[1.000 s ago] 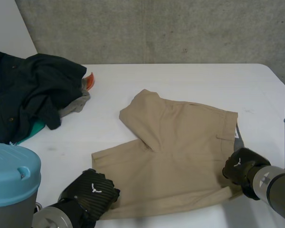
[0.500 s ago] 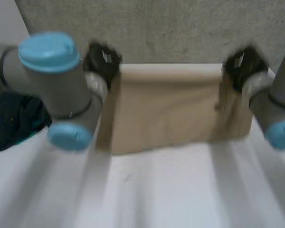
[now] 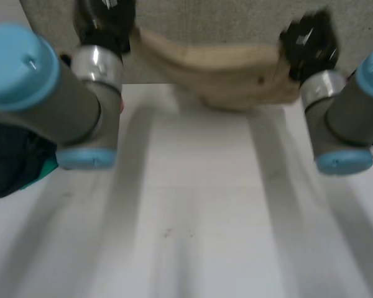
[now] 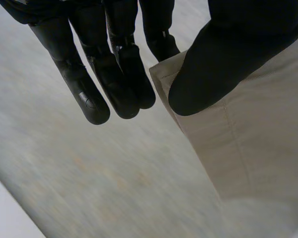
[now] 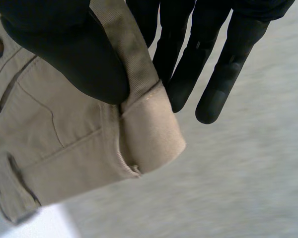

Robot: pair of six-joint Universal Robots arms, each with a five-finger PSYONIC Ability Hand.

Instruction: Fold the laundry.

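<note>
Tan shorts (image 3: 230, 74) hang sagging at twelve o'clock above the table (image 3: 193, 217), pinched thumb-to-fingers by the left hand (image 3: 105, 18) at eleven and the right hand (image 3: 308, 40) at one; either shallow pinch could slip, dropping a corner.

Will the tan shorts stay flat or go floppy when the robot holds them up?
Probably floppy: the shorts sag in the middle between the left hand and the right hand. Likely light too, since a thumb-and-finger pinch at each end holds them.
</note>
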